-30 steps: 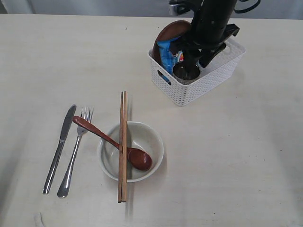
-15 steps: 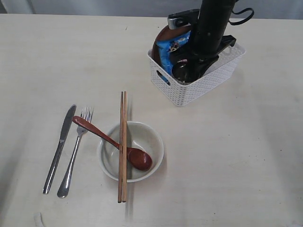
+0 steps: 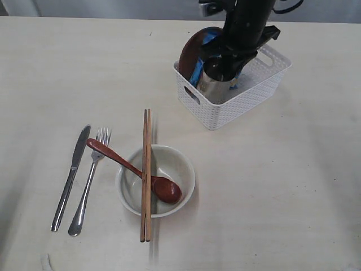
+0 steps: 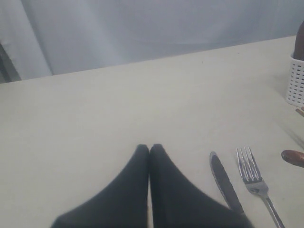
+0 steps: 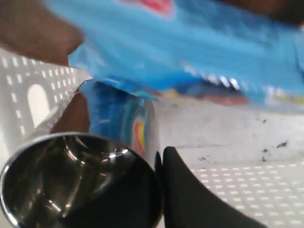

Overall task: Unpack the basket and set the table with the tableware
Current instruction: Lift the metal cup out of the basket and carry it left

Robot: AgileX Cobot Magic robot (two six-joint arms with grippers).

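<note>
The white basket (image 3: 248, 104) stands at the back right of the table (image 3: 282, 197). My right gripper (image 3: 225, 63) is shut on the rim of the steel cup (image 3: 216, 84), one finger inside and one outside. The cup hangs tilted, partly above the basket's rim. In the right wrist view the cup (image 5: 71, 180) fills the corner beside my right gripper (image 5: 159, 161). A brown plate (image 3: 192, 51) leans in the basket. My left gripper (image 4: 149, 148) is shut and empty, low over the table near the knife (image 4: 223, 183) and fork (image 4: 251, 173).
A blue chips packet (image 3: 198, 70) stands in the basket between plate and cup. On the table lie a knife (image 3: 70, 175) and fork (image 3: 87, 186). Beside them, a wooden spoon (image 3: 121, 161) and chopsticks (image 3: 146, 141) rest across a white bowl (image 3: 179, 164).
My right gripper closed on the cup's rim and raised the cup from the basket floor. The basket shifted slightly left. The tableware on the table has not moved.
</note>
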